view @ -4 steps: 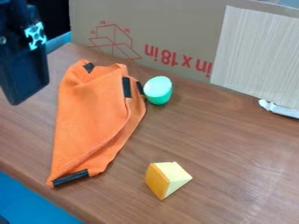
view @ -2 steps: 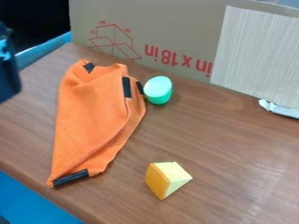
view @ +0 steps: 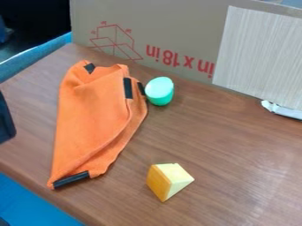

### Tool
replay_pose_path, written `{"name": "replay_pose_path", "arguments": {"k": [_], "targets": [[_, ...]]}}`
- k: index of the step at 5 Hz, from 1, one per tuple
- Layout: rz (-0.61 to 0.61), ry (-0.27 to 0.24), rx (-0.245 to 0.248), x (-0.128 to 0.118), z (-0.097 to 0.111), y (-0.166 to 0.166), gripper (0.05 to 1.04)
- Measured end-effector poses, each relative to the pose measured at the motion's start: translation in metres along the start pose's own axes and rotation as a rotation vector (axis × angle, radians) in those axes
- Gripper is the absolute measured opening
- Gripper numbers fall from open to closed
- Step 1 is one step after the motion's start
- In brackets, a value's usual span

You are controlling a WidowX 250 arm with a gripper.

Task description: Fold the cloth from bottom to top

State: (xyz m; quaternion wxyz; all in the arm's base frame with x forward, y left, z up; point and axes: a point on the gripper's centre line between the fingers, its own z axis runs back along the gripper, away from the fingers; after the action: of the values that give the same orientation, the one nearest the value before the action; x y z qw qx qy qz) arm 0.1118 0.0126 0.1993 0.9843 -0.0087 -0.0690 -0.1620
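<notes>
At L edge, blk arm (view: 5, 120), mostly cropped; apart from cloth (view: 91, 117)

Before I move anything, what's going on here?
Nothing is handling the orange cloth: the robot arm is off it, at the view's left edge. The cloth lies on the table, its narrow end toward the near edge. A green block stands by its upper right side; a yellow wedge sits apart, lower right.

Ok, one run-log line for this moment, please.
orange cloth on table, fold along right side | black arm at left edge, off cloth | green piece beside cloth's upper right | yellow wedge lower right of cloth
</notes>
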Motion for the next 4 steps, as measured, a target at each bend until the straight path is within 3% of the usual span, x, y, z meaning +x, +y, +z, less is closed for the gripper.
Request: {"name": "replay_pose_path", "arguments": {"k": [2,4], "targets": [[-0.304,-0.02,0.07,-0.003,-0.043,0.027,1.0],[-0.466,-0.035,0.094,-0.013,-0.084,0.058,1.0]]}}
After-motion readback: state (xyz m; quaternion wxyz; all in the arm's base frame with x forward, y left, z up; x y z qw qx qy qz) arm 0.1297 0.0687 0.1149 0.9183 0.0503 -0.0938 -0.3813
